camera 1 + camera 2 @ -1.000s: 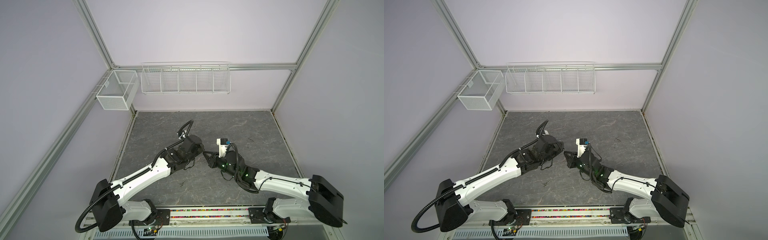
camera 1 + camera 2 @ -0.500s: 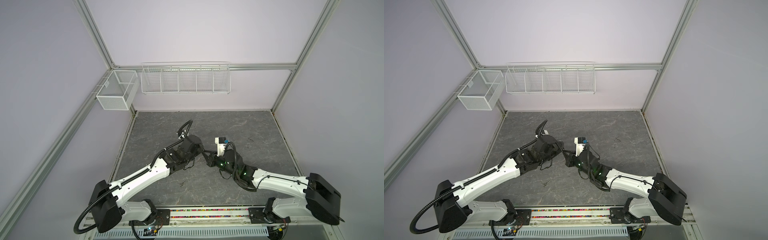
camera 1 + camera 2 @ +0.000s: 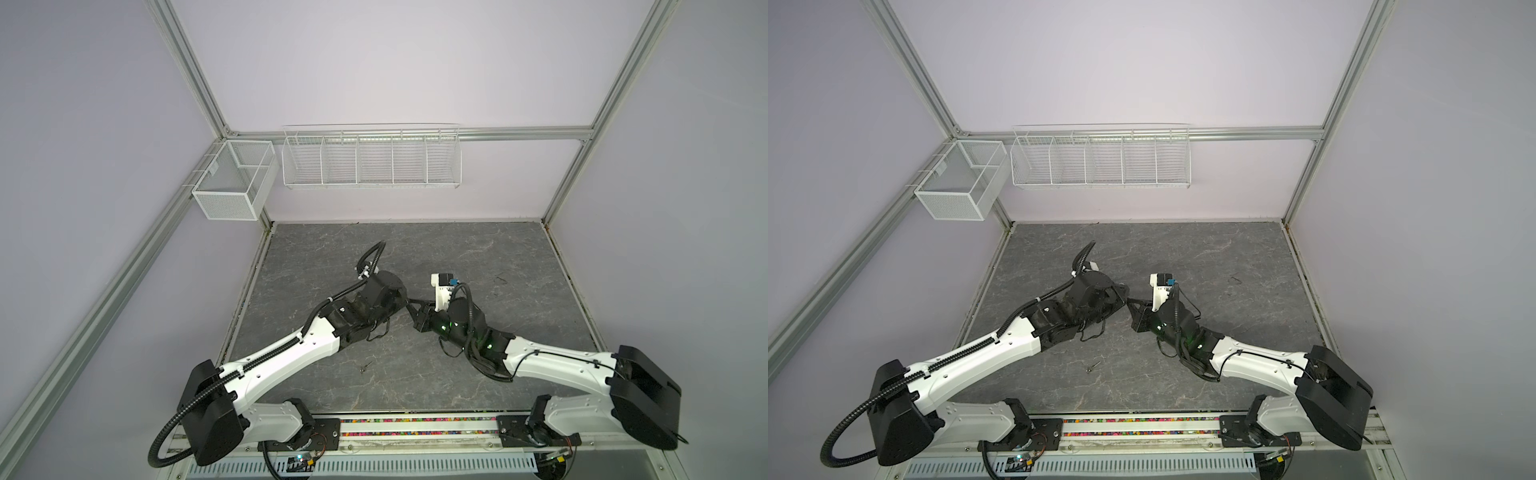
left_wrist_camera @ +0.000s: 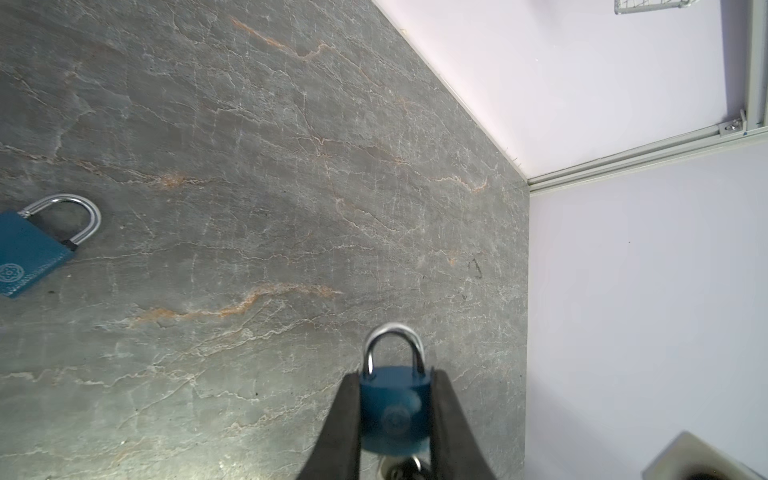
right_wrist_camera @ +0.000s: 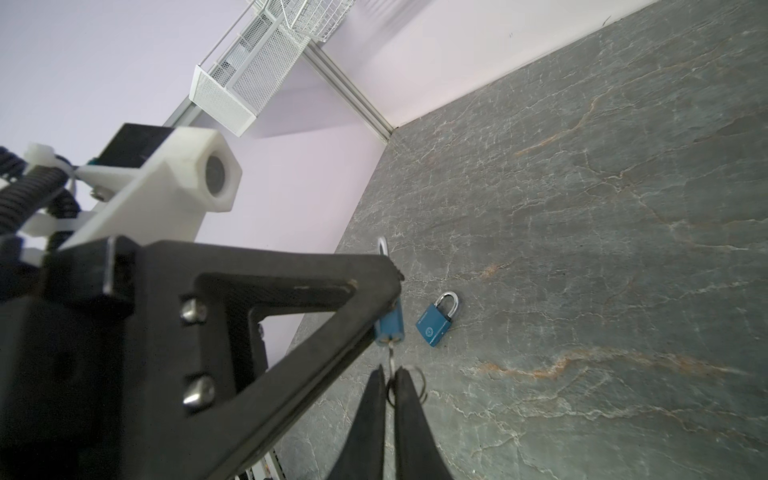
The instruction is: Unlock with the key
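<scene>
My left gripper (image 4: 395, 376) is shut on the body of a small blue padlock (image 4: 395, 411), whose silver shackle (image 4: 394, 345) points away from it. A key (image 5: 390, 353) sticks out of the padlock's (image 5: 390, 322) underside. My right gripper (image 5: 390, 370) is shut on the key's head, and the key ring (image 5: 417, 382) loops around a fingertip. In both top views the left gripper (image 3: 404, 300) and right gripper (image 3: 415, 306) meet tip to tip above the middle of the table; the padlock and key are hidden between them there.
A second blue padlock (image 5: 436, 326) lies flat on the grey stone-patterned table (image 3: 457, 374), close to the held one. A small metal item (image 3: 365, 365) lies nearer the front. Two white wire baskets (image 3: 232, 183) (image 3: 370, 158) hang on the back walls.
The right arm has edged left towards the left gripper, and its jaws have closed a little tighter. The left arm has stayed where it was.
</scene>
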Tool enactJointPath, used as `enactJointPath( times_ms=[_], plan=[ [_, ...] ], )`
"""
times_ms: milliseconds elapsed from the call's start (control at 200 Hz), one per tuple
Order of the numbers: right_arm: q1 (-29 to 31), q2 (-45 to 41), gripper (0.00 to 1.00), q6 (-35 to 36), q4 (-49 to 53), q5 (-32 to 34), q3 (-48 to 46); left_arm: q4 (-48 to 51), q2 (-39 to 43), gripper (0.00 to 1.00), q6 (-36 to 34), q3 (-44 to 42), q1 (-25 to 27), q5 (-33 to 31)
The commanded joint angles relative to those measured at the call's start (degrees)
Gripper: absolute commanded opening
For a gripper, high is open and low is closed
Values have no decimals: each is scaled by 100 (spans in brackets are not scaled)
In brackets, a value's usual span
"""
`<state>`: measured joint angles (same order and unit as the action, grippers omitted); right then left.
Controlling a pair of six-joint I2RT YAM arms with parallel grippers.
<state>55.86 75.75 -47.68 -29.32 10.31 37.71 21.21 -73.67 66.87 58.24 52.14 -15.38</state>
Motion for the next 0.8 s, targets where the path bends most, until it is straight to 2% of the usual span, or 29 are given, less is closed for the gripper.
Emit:
enactJointPath(
  times_ms=[0,280,560,795],
  plan=[
    [-29,39,9,121,-100,54,196,30,64,0,102,-80,60,88],
    [-33,93,6,166,-140,24,294,49,124,0,141,-80,182,43],
    [-29,220,6,312,-238,5,439,-136,98,0,291,-61,306,313],
    [-26,42,7,363,-86,-7,321,-120,99,0,139,44,255,56]
  ],
)
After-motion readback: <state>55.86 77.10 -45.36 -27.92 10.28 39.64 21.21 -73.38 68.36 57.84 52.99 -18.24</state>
